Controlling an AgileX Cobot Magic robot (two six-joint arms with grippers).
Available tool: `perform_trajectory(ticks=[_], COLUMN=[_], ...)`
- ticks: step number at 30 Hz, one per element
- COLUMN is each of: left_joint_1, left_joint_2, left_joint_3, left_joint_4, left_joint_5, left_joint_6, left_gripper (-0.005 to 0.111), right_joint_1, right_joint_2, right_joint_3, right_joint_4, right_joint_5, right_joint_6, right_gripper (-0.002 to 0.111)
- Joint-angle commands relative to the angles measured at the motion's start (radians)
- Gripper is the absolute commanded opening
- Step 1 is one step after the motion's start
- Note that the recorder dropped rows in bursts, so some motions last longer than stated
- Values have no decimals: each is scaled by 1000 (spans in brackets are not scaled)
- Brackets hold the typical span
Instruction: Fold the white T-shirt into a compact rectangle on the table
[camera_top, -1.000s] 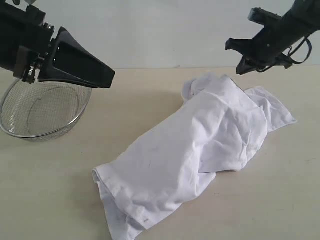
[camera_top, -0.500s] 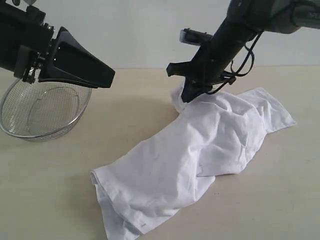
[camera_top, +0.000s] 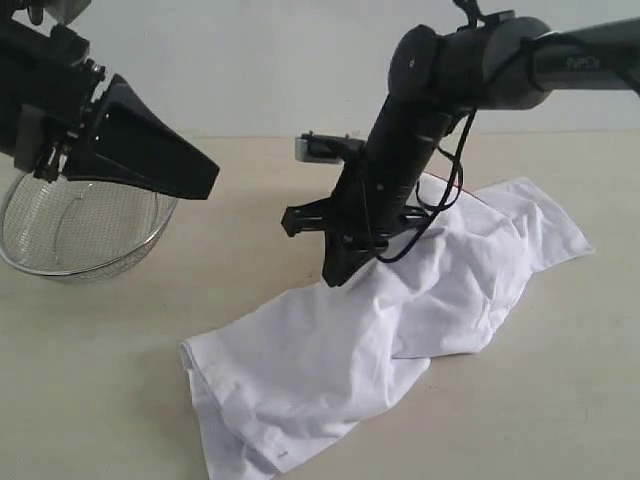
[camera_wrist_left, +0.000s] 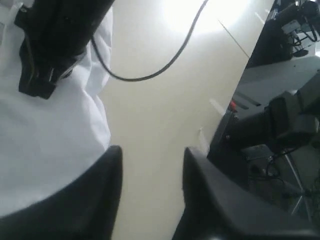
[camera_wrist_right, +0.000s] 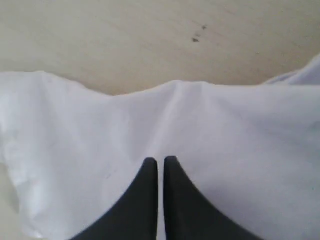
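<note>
Lying crumpled on the table (camera_top: 110, 390), the shirt (camera_top: 450, 290) forms one long, loosely bunched band. In the exterior view it runs from 7 o'clock, near the frame's lower edge, up to 3 o'clock. Every visible face is plain white. Soft ridges and creases cross the middle of the band, where one layer is turned over another. The 7 o'clock end shows a stitched hem, doubled and slightly curled. The 3 o'clock end spreads flatter and ends in an angular corner.

Right gripper (camera_top: 336, 276): the arm reaches across the middle of the scene and points steeply down. The tips are in the air above the shirt's edge at 11 o'clock of the band's centre. In the right wrist view the two fingers (camera_wrist_right: 145, 200) are clenched together with their tips above the cloth, and a raised fold runs away from them. Whether cloth is pinched between them cannot be told.

Left gripper (camera_top: 205, 172): raised at 10 o'clock of the scene, over a wire mesh basket (camera_top: 40, 262) and well apart from the shirt. In the left wrist view its fingers (camera_wrist_left: 95, 200) stand apart, released, with bare table showing between them.

The table surface is pale beige and matte, with a few dark specks.
</note>
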Motion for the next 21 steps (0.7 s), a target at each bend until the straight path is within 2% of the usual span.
perform_trajectory(ticks=[1,3,8,11,15,16,21], left_joint_1=[-8,-8,-8,-8,-8,-8,-8], left_joint_2=[-3,-3,-3,-11,-34,-45,-115], left_joint_3=[-6,-6,0,18,47,57,102], left_joint_4=[90,124,155,179,274,302,382], left_joint_5=[7,2,11,11,3,3,11], left_joint_6=[-62,-92,-114,-135,-210,-237,-311], left_gripper=[17,11,10,10,10,10,10], right_joint_1=[17,22,38,89,213,247,365], right_joint_2=[-161,-246,-426,-502,-548,-548,-509], right_joint_3=[69,148,398,543,659,677,716], right_joint_4=[6,6,105,159,159,159,151], right_joint_5=[-41,-98,-223,-287,-407,-435,-582], right_joint_6=[-10,-6,-35,-92,-147,-154,-144], right_gripper=[0,0,3,22,55,59,58])
